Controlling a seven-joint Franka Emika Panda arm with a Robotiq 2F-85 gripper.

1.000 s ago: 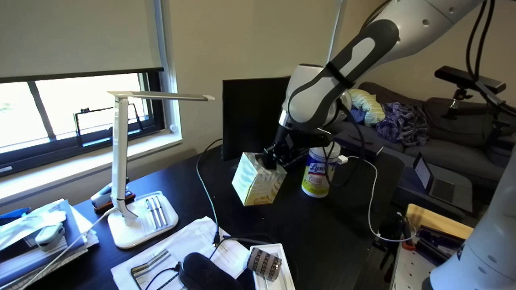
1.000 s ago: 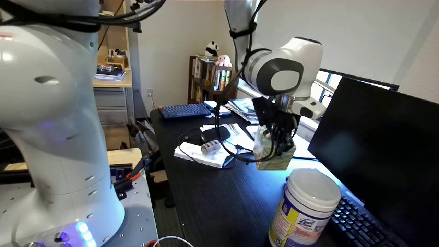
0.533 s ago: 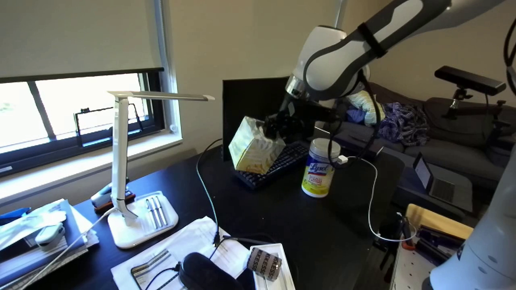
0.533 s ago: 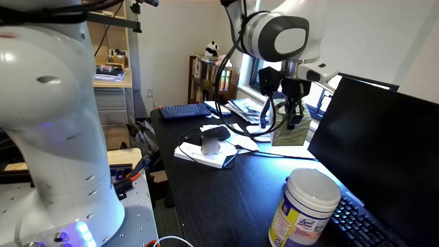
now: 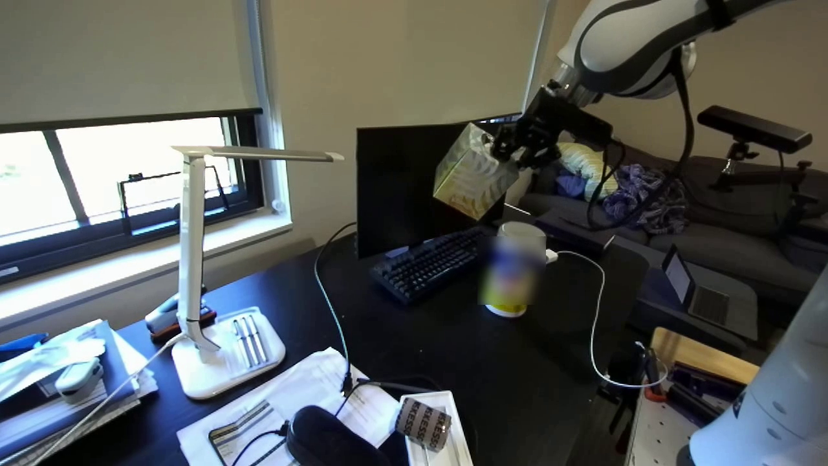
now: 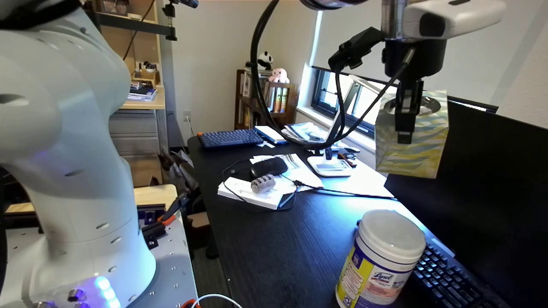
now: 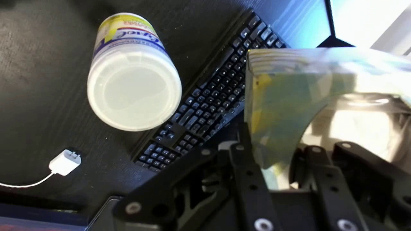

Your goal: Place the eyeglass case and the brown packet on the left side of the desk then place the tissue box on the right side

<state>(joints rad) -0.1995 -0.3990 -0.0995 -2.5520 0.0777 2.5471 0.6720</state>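
Note:
Raised well above the dark desk [image 5: 511, 369], the pale yellow-green tissue box [image 5: 472, 171] hangs tilted in front of the monitor. My gripper [image 7: 273, 147] is shut on it: in the wrist view one finger lies outside the box wall and one inside the top opening. An exterior view shows a finger [image 6: 404, 124] against the box by its oval opening. The black eyeglass case [image 6: 269, 167] rests on papers at the desk's far part. Beside it, the brown packet [image 5: 424, 424], lettered and rounded like a roll, lies on a white tray-like box.
Below the held box stand a white Lysol tub [image 6: 381, 261] and a black keyboard [image 7: 205, 106]. The monitor [image 5: 401, 194] is close behind the box. A white lamp [image 5: 194, 259], loose papers [image 5: 323, 388] and a white charger cable [image 5: 598, 310] are also there.
The gripper has lifted the tissue box upward and carried it rightward past the keyboard in an exterior view, tilting it more. The grip has stayed the same. The eyeglass case and brown packet have not moved.

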